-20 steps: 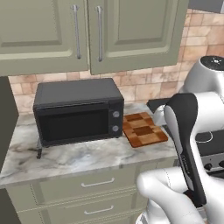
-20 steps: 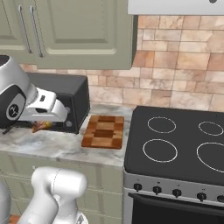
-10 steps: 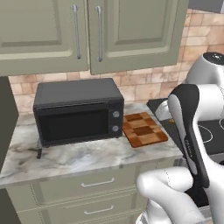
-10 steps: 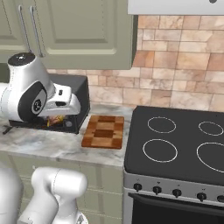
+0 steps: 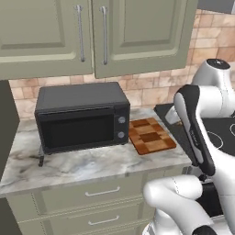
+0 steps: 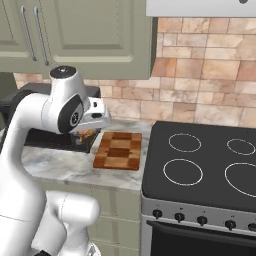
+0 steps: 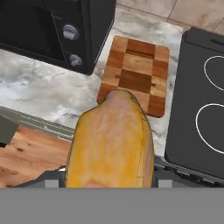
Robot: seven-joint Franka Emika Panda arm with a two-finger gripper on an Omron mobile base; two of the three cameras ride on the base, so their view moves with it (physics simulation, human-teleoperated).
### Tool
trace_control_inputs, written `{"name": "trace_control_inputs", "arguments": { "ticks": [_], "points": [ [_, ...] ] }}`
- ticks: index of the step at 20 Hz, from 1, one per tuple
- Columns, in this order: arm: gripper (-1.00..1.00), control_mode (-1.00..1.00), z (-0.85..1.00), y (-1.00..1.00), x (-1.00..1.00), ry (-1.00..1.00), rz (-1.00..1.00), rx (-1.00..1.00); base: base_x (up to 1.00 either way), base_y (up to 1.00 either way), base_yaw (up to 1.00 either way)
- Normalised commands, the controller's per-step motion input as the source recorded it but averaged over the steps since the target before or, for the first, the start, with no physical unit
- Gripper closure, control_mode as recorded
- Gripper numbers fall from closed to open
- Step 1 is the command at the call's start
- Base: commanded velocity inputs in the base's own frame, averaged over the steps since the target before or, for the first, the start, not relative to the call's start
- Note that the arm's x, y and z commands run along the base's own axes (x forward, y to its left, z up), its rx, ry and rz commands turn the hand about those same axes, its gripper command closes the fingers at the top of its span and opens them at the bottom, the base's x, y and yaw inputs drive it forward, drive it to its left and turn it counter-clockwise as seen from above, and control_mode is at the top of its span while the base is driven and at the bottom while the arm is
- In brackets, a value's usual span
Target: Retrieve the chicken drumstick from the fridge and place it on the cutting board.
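Chicken drumstick point(image 7: 111, 140) hides jaws, cutting board point(image 7: 135, 75) near edge.

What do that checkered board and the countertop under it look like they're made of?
The cutting board looks like wood: matte light and dark brown blocks set in a checker pattern, with faint grain. The countertop looks like polished marble or a stone imitation: pale grey-white with darker cloudy veins and a slight sheen. As this is a rendered scene, both are surface looks only.

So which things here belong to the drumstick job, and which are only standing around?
Belong to the job:
- chicken drumstick, held in the fingers
- cutting board, bare on the counter

Only standing around:
- microwave
- stove
- upper cabinets
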Motion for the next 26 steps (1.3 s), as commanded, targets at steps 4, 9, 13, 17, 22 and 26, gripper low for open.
{"name": "trace_control_inputs", "arguments": {
  "ticks": [4, 9, 13, 17, 22, 26],
  "points": [
    [1.00, -1.00, -0.35, -0.36, 0.83, 0.16, 0.10, 0.00, 0.00, 0.00, 0.00],
    [1.00, -1.00, -0.38, -0.21, 0.90, 0.23, 0.10, -0.02, 0.00, 0.00, 0.00],
    [1.00, -1.00, -0.39, -0.12, 0.95, 0.23, 0.09, -0.06, 0.00, 0.00, 0.00],
    [1.00, -1.00, -0.41, -0.03, 0.87, 0.17, 0.10, -0.07, 0.00, 0.00, 0.00],
    [1.00, -1.00, -0.31, 0.00, 0.42, 0.00, 0.07, 0.00, 0.00, 0.00, 0.00],
    [1.00, -1.00, -0.31, 0.00, 0.14, -0.03, 0.05, 0.00, 0.00, 0.00, 0.00]
  ]
}}
